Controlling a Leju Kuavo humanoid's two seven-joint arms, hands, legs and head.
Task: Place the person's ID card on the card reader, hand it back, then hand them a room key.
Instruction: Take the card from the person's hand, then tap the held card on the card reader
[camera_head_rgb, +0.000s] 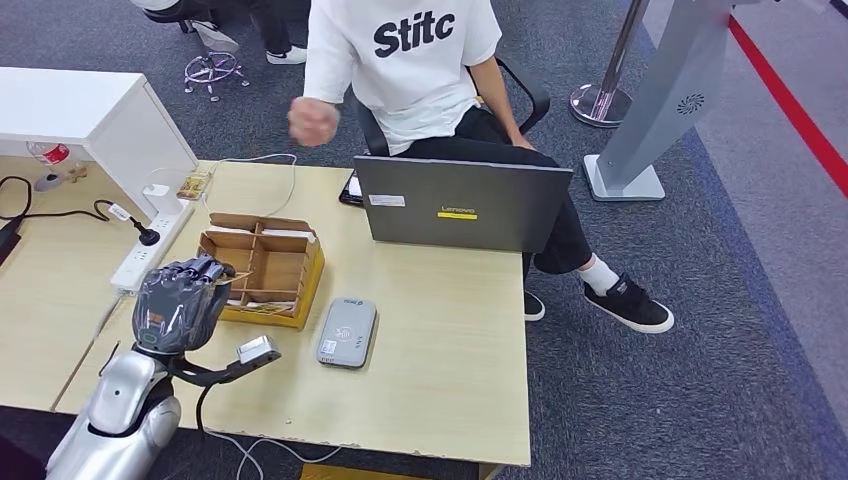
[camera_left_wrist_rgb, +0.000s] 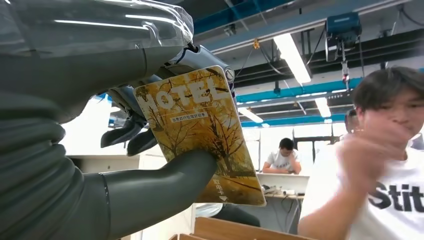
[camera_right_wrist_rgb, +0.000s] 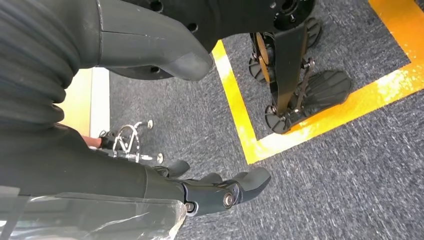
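We see the table (camera_head_rgb: 440, 330) with a person (camera_head_rgb: 420, 70) seated behind a laptop (camera_head_rgb: 460, 205). Our left hand (camera_head_rgb: 180, 300), raised above the cardboard organizer (camera_head_rgb: 265, 265), pinches the room key (camera_left_wrist_rgb: 200, 135). The card reader (camera_head_rgb: 347, 332) lies beside it. Our right hand (camera_right_wrist_rgb: 200, 192) hangs with fingers loosely curled, holding nothing.

My left arm reaches up from the lower left, silver forearm bent at the wrist, and my left hand (camera_head_rgb: 180, 303) is raised with its back toward me. Thumb (camera_left_wrist_rgb: 165, 187) and dark fingers (camera_left_wrist_rgb: 125, 132) pinch a room key (camera_left_wrist_rgb: 200, 132). My right hand (camera_right_wrist_rgb: 200, 192) hangs loose, fingers apart, holding nothing.
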